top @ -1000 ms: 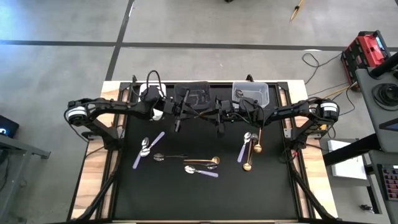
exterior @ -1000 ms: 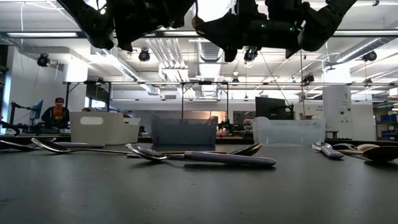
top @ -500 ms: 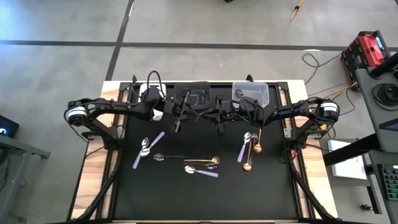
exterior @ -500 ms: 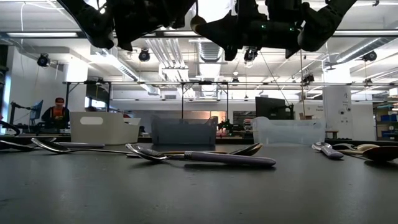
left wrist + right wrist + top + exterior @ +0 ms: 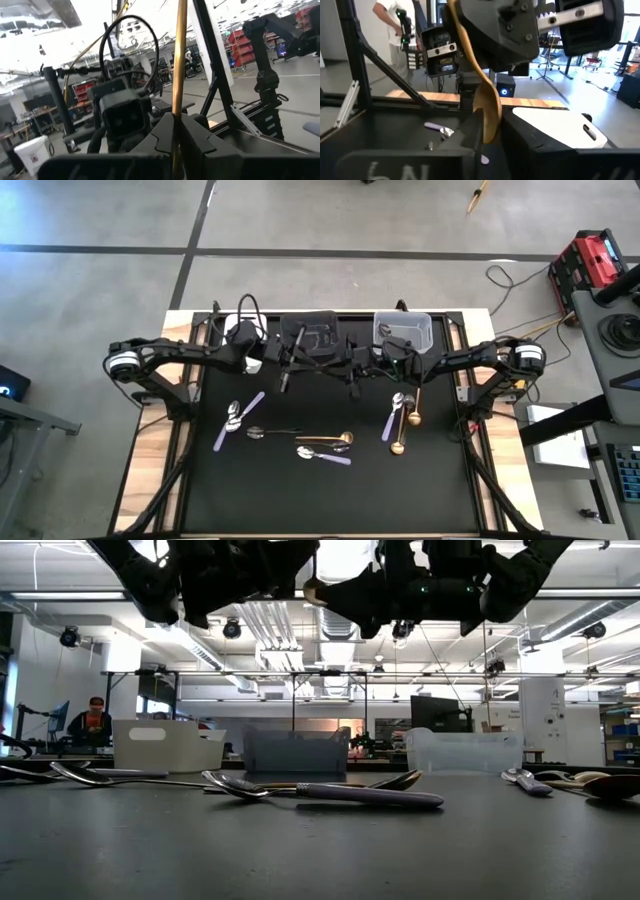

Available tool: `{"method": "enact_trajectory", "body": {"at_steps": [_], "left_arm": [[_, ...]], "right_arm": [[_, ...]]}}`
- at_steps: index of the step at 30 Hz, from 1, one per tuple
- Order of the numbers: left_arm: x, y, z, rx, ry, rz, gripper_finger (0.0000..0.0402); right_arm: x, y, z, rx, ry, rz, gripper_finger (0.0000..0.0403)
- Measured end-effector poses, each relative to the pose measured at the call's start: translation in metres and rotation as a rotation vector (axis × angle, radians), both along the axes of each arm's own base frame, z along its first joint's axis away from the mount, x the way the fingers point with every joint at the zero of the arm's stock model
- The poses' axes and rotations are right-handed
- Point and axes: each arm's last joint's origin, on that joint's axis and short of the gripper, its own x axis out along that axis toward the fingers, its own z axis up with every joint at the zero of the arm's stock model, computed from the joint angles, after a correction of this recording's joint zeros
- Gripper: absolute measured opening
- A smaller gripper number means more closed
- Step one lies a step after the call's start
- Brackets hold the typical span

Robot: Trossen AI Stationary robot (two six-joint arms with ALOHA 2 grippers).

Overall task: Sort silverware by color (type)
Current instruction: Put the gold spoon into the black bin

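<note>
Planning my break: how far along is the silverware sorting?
Some pieces already lie in the dark bin and clear bin. The left gripper clamps a gold spoon, its bowl at the right gripper. Several pieces remain on the mat, lilac-handled spoons among them.

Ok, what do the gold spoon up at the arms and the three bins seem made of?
Gold spoon: likely metal, polished gold-tone, with bright glints along it. White bin: opaque plastic, matte. Dark bin: smoky, probably translucent plastic. Clear bin: frosted see-through plastic, with the background showing faintly.
</note>
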Motion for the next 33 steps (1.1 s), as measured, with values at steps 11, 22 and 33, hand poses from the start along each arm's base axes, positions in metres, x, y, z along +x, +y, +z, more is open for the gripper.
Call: {"method": "enact_trajectory", "body": {"at_steps": [11, 22, 33], "left_arm": [[-0.001, 0.001, -0.007, 0.010, 0.004, 0.063, 0.0000], [0.004, 0.003, -0.012, 0.013, 0.004, 0.059, 0.0000], [0.004, 0.004, -0.013, -0.048, 0.052, 0.061, 0.0041]], "right_arm": [[0.006, -0.001, 0.004, -0.043, 0.041, 0.000, 0.0129], [0.020, -0.003, 0.012, -0.068, 0.146, 0.007, 0.0083], [0.018, -0.004, 0.012, -0.025, 0.188, -0.027, 0.0017]]}}
